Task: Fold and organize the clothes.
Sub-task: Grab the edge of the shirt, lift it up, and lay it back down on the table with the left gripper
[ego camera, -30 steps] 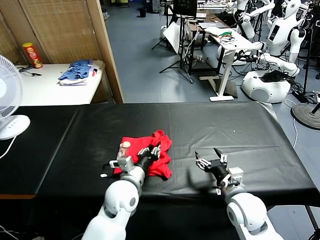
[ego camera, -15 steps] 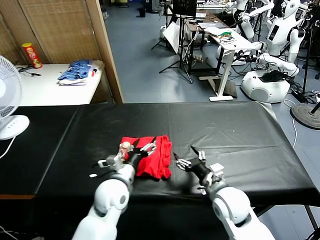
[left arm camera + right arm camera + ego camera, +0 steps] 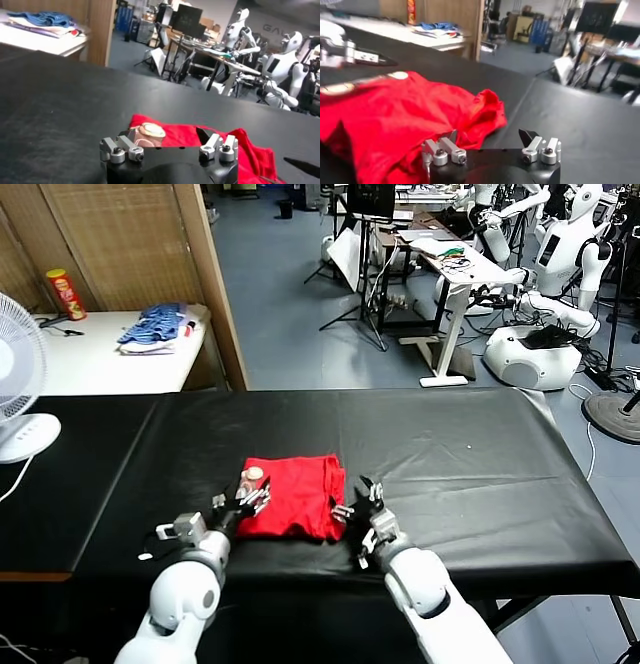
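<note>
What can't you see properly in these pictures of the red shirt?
- Cartoon print on the red T-shirt: head view, only a small patch peeks out at one corner; the fold hides the rest.
- Shirt's near edge: left wrist view, the left gripper covers it.
- Shirt's underside: every view, it lies against the black table.

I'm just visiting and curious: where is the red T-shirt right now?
In the head view, the red T-shirt lies folded on the black table, near its front edge, between the left tool and right tool.

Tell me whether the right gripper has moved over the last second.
Yes. The right gripper has shifted toward the robot's left along the black table, ending open beside the red T-shirt.
</note>
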